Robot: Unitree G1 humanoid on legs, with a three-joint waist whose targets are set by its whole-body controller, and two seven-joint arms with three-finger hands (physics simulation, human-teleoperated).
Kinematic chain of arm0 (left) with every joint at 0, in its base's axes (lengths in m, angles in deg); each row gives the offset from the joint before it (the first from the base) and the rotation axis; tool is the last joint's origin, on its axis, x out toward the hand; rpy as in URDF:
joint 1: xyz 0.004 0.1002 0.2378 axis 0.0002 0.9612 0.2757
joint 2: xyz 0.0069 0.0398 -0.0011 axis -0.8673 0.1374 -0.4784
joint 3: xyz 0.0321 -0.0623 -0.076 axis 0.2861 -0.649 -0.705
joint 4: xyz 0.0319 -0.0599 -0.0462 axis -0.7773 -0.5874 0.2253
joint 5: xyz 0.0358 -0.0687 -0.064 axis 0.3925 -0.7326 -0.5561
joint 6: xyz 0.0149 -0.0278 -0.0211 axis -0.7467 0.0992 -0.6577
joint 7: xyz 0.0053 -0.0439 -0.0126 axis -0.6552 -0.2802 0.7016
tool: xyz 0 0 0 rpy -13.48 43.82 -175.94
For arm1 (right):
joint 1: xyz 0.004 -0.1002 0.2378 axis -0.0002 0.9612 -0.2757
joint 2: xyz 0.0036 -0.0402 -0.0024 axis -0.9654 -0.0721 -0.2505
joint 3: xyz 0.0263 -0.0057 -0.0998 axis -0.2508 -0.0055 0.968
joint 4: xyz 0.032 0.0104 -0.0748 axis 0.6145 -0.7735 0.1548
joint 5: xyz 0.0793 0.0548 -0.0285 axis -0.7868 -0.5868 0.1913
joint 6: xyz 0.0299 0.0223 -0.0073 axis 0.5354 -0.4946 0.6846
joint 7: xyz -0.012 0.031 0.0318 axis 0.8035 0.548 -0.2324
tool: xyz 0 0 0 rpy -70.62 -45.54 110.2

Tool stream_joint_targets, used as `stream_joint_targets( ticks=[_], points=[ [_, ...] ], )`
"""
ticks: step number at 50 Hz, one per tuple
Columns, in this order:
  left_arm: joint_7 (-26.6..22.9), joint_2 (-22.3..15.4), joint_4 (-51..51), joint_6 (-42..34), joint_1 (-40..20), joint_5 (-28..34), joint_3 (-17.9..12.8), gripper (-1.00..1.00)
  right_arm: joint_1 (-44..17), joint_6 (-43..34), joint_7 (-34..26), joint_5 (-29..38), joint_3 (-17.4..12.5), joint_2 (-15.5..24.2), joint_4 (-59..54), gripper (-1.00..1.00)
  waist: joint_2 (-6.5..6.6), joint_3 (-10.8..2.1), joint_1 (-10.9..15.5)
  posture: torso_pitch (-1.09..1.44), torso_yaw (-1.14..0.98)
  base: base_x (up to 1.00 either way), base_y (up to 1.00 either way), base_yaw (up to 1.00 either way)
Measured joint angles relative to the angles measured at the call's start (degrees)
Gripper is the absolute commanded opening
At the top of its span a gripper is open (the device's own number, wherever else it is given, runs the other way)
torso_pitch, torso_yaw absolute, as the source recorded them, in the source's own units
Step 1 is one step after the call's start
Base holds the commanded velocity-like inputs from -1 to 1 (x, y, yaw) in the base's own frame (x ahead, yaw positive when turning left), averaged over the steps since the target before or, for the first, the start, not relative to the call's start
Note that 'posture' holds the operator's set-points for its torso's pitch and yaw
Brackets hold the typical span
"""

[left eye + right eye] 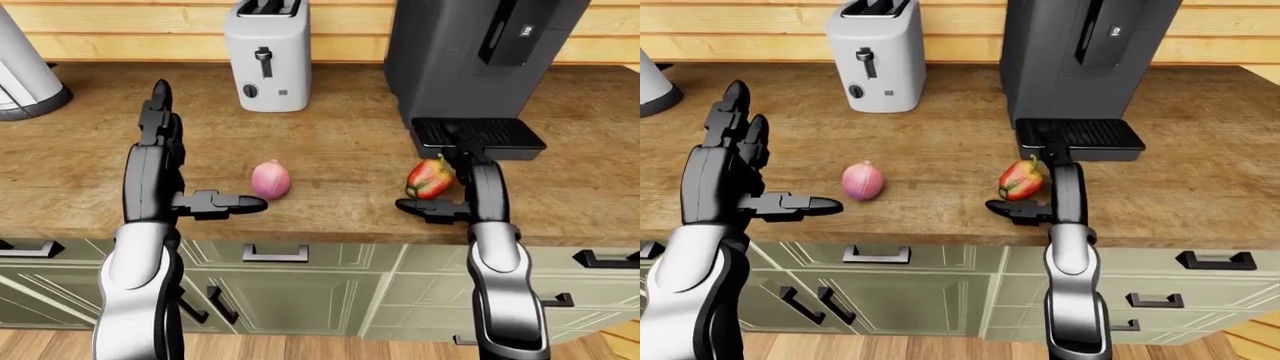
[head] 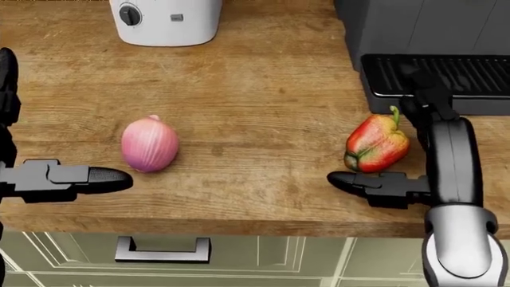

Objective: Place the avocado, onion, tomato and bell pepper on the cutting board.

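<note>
Your right hand (image 2: 399,149) was spread wide around the bell pepper (image 2: 376,145), thumb just below it in the head view, fingers up its right side, nothing closed. The pepper sat on the counter (image 2: 255,101) beside the coffee machine (image 1: 470,60), stem pointing up the view. Your left hand (image 1: 175,169), open too, stood left of the onion (image 2: 149,144). No cutting board showed.

**Silver arms, black hands**

Both forearms are smooth, rounded silver-grey shells. Each robot hand, left (image 1: 165,161) and right (image 1: 470,191), is matte black, blocky at the palm, with three jointed fingers ending in rounded, finely textured tips.
</note>
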Motion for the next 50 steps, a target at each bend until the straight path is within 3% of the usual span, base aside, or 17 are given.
stream_joint_targets(
  ticks=[27,30,32,35,40,41,47,49,50],
  points=[
    [-0.1,0.4,-0.9,1.8,1.4,0.3,0.0,1.0,1.0,1.1,-0.1,1.1,0.4,-0.7,-0.2,0.11,0.04,-0.35,-0.1,0.0,0.0,0.0,0.0,0.0],
    [-0.2,0.5,-0.7,1.7,1.7,0.3,-0.1,1.0,1.1,1.5,-0.1,1.1,0.6,-0.8,-0.1,-0.02,0.05,-0.39,-0.1,0.0,0.0,0.0,0.0,0.0],
    [-0.3,0.5,-0.6,1.8,1.8,0.3,-0.3,1.0,1.2,1.6,-0.2,1.2,0.6,-0.9,0.1,-0.29,0.07,-0.42,-0.1,0.0,0.0,0.0,0.0,0.0],
    [-0.2,0.5,-0.8,2.1,1.9,0.3,-0.3,1.0,1.1,1.7,-0.4,1.3,0.6,-0.9,0.3,-0.47,0.09,-0.48,-0.1,0.0,0.0,0.0,0.0,0.0],
    [-0.3,0.4,-0.9,2.1,1.7,0.4,-0.2,1.0,0.7,0.6,-1.3,1.4,0.9,-0.7,1.2,-0.57,0.13,-0.38,-0.1,0.0,0.0,0.0,0.0,0.0],
    [-0.3,0.4,-0.8,2.0,1.6,0.4,-0.2,1.0,0.5,0.3,-1.6,1.5,1.1,-0.6,1.4,-0.74,0.15,-0.34,-0.2,0.0,0.0,0.0,0.0,0.0],
    [-0.4,0.3,-0.4,1.4,1.3,0.4,-0.1,1.0,-0.7,-2.2,-3.6,1.6,1.5,-0.6,3.2,-0.73,0.24,-0.06,-0.1,0.0,0.0,0.0,0.0,0.0],
    [-0.4,0.4,-0.5,1.4,1.1,0.4,0.0,1.0,-1.3,-3.0,-4.0,1.6,1.6,-0.5,4.2,-0.98,0.28,-0.02,-0.1,0.0,0.0,0.0,0.0,0.0],
    [-0.4,0.4,-0.6,1.4,1.1,0.4,0.1,1.0,-1.6,-3.4,-4.2,1.6,1.6,-0.6,4.9,-1.0,0.28,0.0,-0.1,0.0,0.0,0.0,0.0,0.0]
  ],
)
